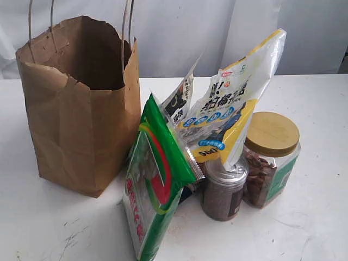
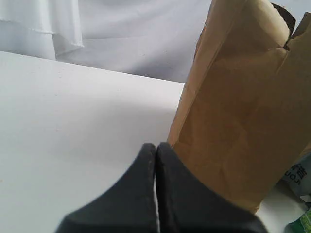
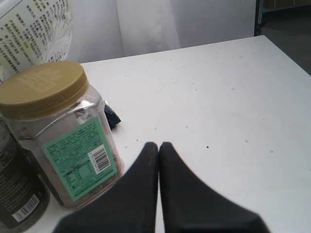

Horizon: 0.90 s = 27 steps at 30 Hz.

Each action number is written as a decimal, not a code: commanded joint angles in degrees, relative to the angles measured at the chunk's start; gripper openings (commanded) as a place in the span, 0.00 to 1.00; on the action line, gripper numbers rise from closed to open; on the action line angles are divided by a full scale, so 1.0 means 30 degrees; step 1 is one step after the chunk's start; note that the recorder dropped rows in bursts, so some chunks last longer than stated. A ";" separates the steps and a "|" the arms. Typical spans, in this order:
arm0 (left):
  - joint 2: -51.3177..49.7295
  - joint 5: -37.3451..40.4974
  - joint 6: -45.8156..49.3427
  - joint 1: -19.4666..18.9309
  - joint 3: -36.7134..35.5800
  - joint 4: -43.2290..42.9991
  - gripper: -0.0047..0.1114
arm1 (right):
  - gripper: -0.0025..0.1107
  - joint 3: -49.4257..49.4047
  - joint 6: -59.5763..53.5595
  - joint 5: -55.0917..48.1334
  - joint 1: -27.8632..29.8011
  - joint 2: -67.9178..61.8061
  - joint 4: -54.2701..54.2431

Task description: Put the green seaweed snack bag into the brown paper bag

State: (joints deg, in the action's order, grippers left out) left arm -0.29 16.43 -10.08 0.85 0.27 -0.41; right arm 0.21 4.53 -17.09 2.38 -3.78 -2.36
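Observation:
The green seaweed snack bag (image 1: 155,179) stands tilted at the front centre of the white table, leaning against the other snacks, just right of the brown paper bag (image 1: 81,109). The paper bag stands upright and open, twine handles up. No arm shows in the exterior view. In the left wrist view my left gripper (image 2: 155,145) is shut with nothing in it, close beside the paper bag (image 2: 243,107); a sliver of the green bag (image 2: 303,224) shows past it. My right gripper (image 3: 159,144) is shut and empty over bare table beside the jar.
A yellow-and-white pouch (image 1: 234,103) and a black-and-white pouch (image 1: 179,98) lean behind the green bag. A clear jar with a tan lid (image 1: 269,157) (image 3: 58,131) and a dark can (image 1: 223,187) stand to its right. White curtain hangs behind the table.

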 commanded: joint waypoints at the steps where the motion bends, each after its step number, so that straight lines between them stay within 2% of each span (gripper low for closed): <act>1: 0.0096 -0.0021 -0.0049 0.0139 -0.0091 -0.0049 0.04 | 0.02 -0.0071 0.0040 0.0094 -0.0026 0.0093 -0.0015; 4: 0.0096 -0.0021 0.0036 0.0139 -0.0091 -0.0263 0.04 | 0.02 -0.0071 0.0040 0.0094 -0.0026 0.0093 -0.0015; 7: 0.0096 -0.0021 0.1598 0.0139 -0.0091 -0.3090 0.04 | 0.02 -0.0071 0.0040 0.0094 -0.0026 0.0093 -0.0015; 9: 0.0096 -0.0925 0.1884 0.0139 -0.0091 -0.4419 0.04 | 0.02 -0.0071 0.0040 0.0094 -0.0026 0.0093 -0.0015; 15: 0.0096 -0.8655 -0.3226 0.0139 -0.0091 0.0557 0.04 | 0.02 -0.0071 0.0040 0.0094 -0.0026 0.0093 -0.0015; 18: 0.0096 -1.1545 -0.3388 0.0139 -0.0091 0.0601 0.04 | 0.02 -0.0071 0.0040 0.0094 -0.0026 0.0093 -0.0015; 21: 0.0096 -1.3564 -0.5527 0.0139 -0.0091 0.0598 0.04 | 0.02 -0.0071 0.0040 0.0094 -0.0026 0.0093 -0.0015; 24: 0.0096 -1.3412 -0.8970 0.0139 -0.0091 0.0598 0.04 | 0.02 -0.0071 0.0040 0.0094 -0.0026 0.0093 -0.0015; 27: 0.0096 -1.1282 -1.0966 0.0139 -0.0091 0.0517 0.04 | 0.02 -0.0071 0.0040 0.0094 -0.0026 0.0093 -0.0015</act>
State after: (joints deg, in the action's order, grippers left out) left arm -0.19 -22.08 -36.29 0.85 0.27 1.06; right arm 0.21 4.53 -17.09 2.38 -3.78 -2.36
